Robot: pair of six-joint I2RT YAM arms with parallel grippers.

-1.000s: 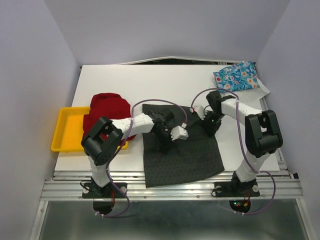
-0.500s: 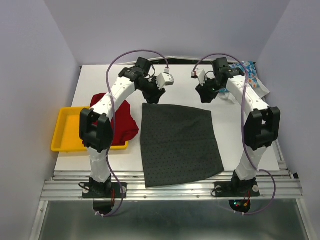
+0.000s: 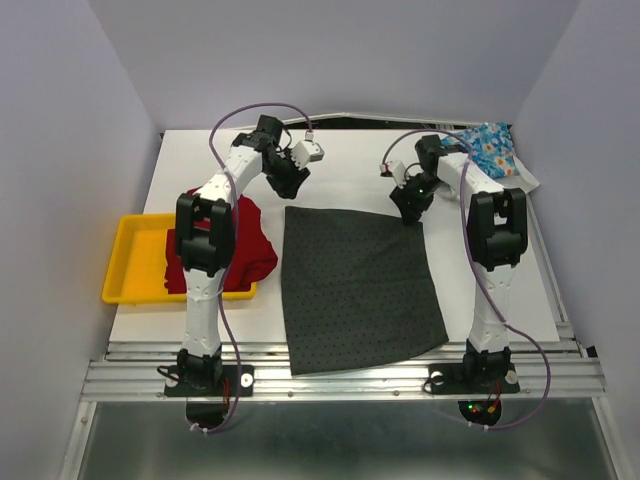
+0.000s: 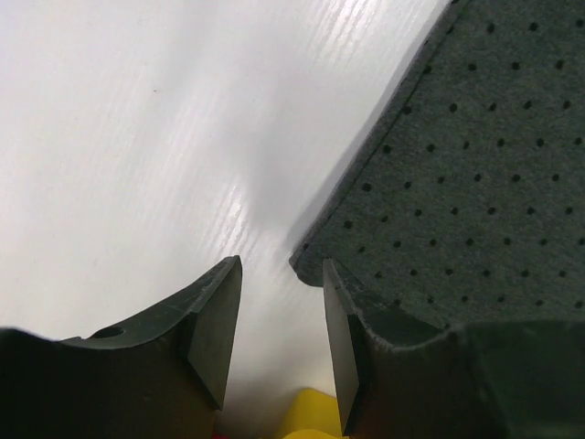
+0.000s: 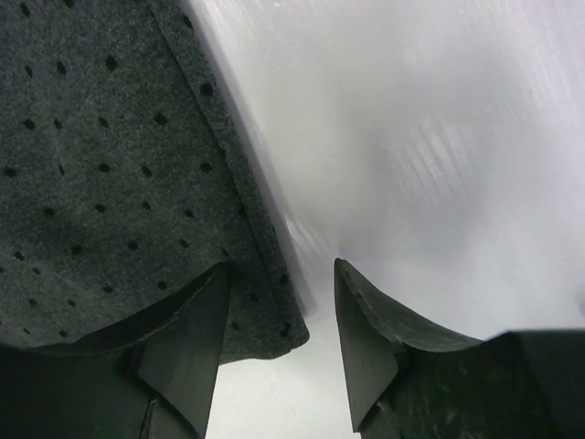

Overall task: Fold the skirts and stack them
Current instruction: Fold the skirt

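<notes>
Bright, even light; wrist views blurred with glare

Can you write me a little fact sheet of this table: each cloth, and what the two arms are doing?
grey dotted skirt: spread flat mid-table
red skirt: bunched, partly in the yellow tray, left side
blue floral skirt: folded flat, far right corner
left tool: open, at the grey skirt's far left corner
right tool: open, at its far right corner
stack: begun, blue floral skirt on a white cloth
</notes>
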